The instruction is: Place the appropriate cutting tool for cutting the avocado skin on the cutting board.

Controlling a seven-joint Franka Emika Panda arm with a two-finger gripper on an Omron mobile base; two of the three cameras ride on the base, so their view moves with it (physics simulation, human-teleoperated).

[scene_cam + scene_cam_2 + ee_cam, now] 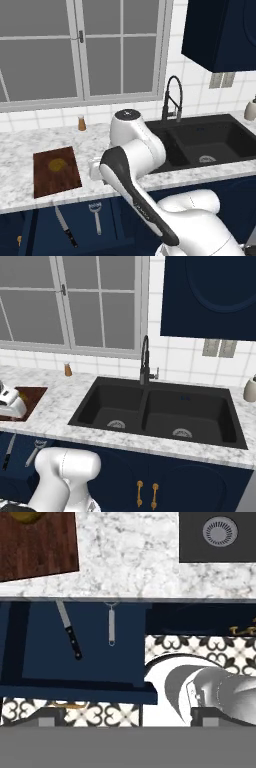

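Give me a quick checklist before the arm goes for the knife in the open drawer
1. Gripper open and holding nothing: ok, jaws stand wide.
2. Knife reachable: ok, it lies in the open drawer, blade toward the counter.
3. Right tool picked out: ok, the slotted utensil lies apart beside the knife.
4. Cutting board has room: ok, the avocado sits near its middle, with bare wood around it.
5. Gripper lined up over the knife handle: not ok, the handle lies left of centre in the hand view.
6. Clearance under the counter edge: cannot tell.
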